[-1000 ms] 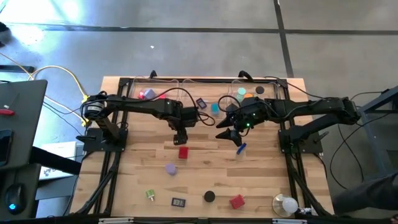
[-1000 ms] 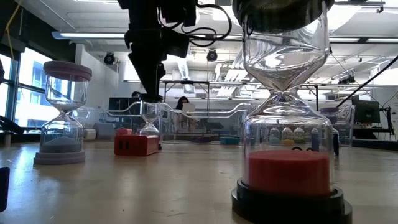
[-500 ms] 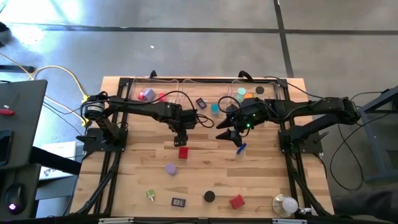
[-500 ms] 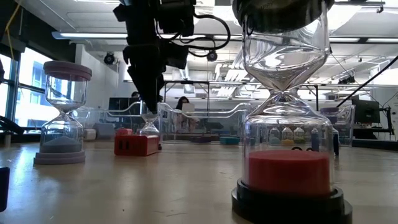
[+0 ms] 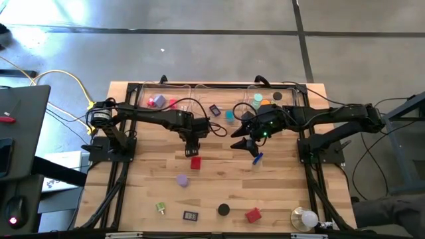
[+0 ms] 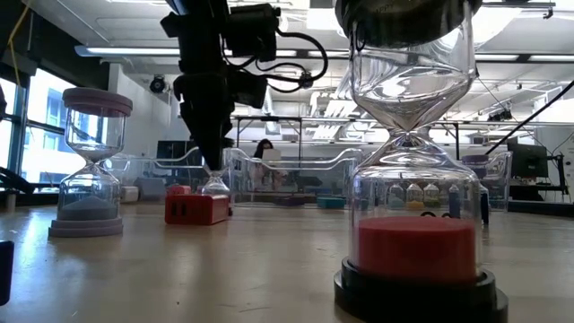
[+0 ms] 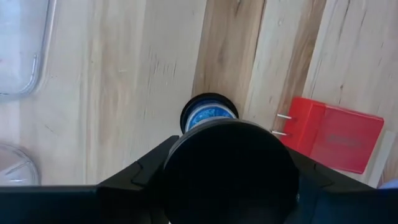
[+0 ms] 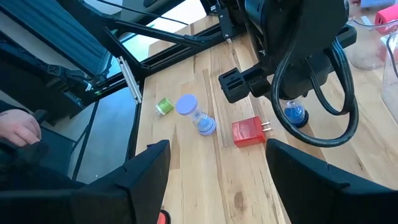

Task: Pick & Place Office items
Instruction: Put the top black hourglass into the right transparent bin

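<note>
**L gripper at blue timer: grasp geometry + tray contents**

Table [image 5: 285, 192]: wood, items scattered near and mid; clear trays [image 5: 178, 87] run along the far edge.

Tray contents (high view): L end holds pink, lavender and red pcs. R end holds orange, teal and dark caps. A dark pc and a teal pc sit near the middle; can't tell which compartment.

L gripper [image 5: 192, 150]: mid-table, pointing straight down. Blue timer [image 7: 208, 113] stands upright between its fingers, long axis vertical, in line with the approach. Its round cap, blue sand and black base show in the wrist view. Red block [image 7: 333, 142] lies flat just beside the timer, apart from it, prongs toward the timer.

L finger state: one finger each side of the timer's cap; can't tell whether they are still apart from it or closed on it.

R gripper [image 5: 240, 143]: waiting to the right of L, fingers spread, nothing between. Another blue timer stands on the table just beside it.

Judgement: L arm is clearly nearer the timer. Next move turns on a straight vertical lift, then a carry to the far trays. Risk: a finger clipping the red block on the way up.
</note>
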{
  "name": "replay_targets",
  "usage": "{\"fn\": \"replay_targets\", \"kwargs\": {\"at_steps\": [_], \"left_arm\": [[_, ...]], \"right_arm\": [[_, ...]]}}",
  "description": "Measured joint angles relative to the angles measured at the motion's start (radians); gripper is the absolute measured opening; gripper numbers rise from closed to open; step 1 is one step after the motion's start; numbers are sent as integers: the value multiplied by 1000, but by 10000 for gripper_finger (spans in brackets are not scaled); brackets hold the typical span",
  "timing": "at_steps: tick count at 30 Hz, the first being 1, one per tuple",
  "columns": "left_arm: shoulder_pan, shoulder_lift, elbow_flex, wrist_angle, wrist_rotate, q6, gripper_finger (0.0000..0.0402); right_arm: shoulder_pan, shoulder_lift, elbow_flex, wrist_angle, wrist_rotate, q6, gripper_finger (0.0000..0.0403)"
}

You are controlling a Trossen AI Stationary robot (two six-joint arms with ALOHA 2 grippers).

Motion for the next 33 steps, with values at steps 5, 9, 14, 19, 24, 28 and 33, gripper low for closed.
{"fn": "replay_targets", "kwargs": {"at_steps": [5, 9, 14, 19, 24, 28, 33], "left_arm": [[0, 0, 0, 0, -15, -4, 194], [-2, 0, 0, 0, -39, -7, 194], [-3, -25, 7, -3, -47, -32, 194], [-2, -108, 18, 0, -80, -34, 194], [5, -255, 69, 8, -132, -49, 194], [5, -388, 110, 45, -185, -55, 194], [-4, -553, 116, 200, -190, -56, 194]], "right_arm": [[0, 0, 0, 0, 0, 0, 254], [0, 0, 0, 0, -1, 0, 254], [1, 0, 0, 4, -3, -15, 254], [29, -1, 1, 50, 32, -55, 254], [31, -1, 1, 69, 53, -34, 254], [25, -1, 1, 120, 54, 0, 254], [17, -1, 1, 161, 45, 0, 254]]}}
